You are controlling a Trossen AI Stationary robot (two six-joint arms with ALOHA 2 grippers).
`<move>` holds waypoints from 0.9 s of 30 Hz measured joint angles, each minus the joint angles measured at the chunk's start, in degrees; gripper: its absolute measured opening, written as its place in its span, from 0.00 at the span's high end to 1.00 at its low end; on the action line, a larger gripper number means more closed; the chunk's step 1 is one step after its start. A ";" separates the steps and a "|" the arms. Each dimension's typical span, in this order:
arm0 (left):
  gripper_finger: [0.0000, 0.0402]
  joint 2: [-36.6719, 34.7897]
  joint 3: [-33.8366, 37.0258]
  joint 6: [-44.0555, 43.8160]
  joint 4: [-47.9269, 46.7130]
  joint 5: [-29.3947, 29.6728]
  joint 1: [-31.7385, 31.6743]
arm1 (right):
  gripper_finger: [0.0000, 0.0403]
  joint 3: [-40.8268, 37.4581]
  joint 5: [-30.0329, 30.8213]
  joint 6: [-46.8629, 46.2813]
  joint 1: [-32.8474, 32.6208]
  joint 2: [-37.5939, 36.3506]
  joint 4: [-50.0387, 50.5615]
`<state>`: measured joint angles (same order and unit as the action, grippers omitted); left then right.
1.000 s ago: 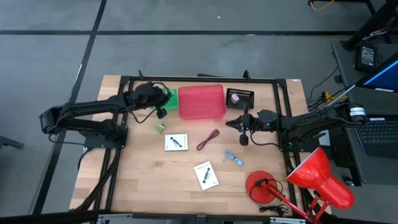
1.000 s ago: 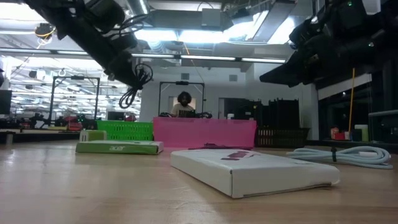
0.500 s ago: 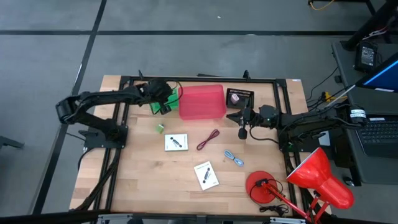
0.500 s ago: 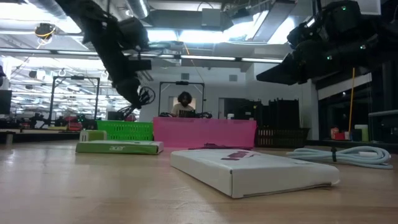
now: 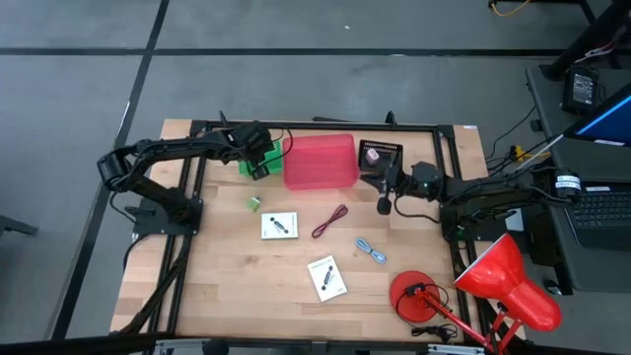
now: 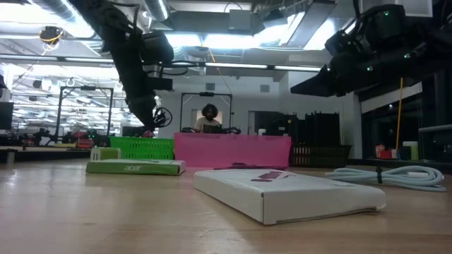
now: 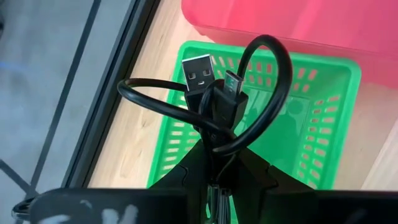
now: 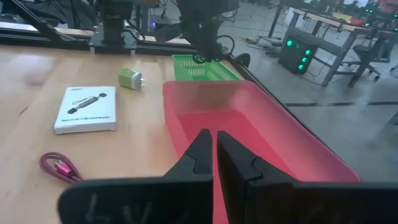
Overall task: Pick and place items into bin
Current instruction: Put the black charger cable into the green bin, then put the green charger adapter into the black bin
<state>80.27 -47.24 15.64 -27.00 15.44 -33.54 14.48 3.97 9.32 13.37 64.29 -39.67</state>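
Note:
My left gripper (image 7: 214, 174) is shut on a coiled black cord (image 7: 249, 81) with two plugs and hangs over the green basket (image 5: 262, 158) at the far left. Right of that basket stands the red bin (image 5: 320, 163). My right gripper (image 8: 215, 146) is shut on nothing and points level at the red bin's right side (image 8: 249, 137). On the wood lie two white cards (image 5: 279, 226) (image 5: 326, 278), a red cord (image 5: 329, 222), a blue cord (image 5: 371, 250) and a small green piece (image 5: 253, 203). My left gripper pinches the black cord where its strands cross and bunch together (image 7: 217, 146), just behind the two plugs. The fingers slant steeply down from the table's left. The loops and both plugs stick out past the fingertips, lifted clear above the green basket.
A dark basket (image 5: 381, 154) holding a pinkish piece stands right of the red bin. A red desk lamp (image 5: 493, 286) takes up the near right corner. A black frame (image 5: 315, 126) runs along the table's far edge. A person (image 6: 209, 116) sits far behind the table.
My left gripper has lowered the black cord over the green basket, tipping its fingers downward. My right gripper has swung slightly toward the far edge, nearer the red bin.

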 joint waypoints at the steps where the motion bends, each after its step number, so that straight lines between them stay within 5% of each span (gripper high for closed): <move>1: 0.89 0.00 0.00 0.02 0.02 0.00 0.00 | 0.98 0.00 0.01 0.00 0.18 0.00 0.01; 27: 0.72 -0.02 -0.17 1.80 -0.67 0.55 0.95 | 0.98 0.00 -0.16 -0.04 1.02 0.00 0.05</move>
<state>80.25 -47.41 17.44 -27.67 15.99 -32.59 14.48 3.81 9.28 14.39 64.29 -39.62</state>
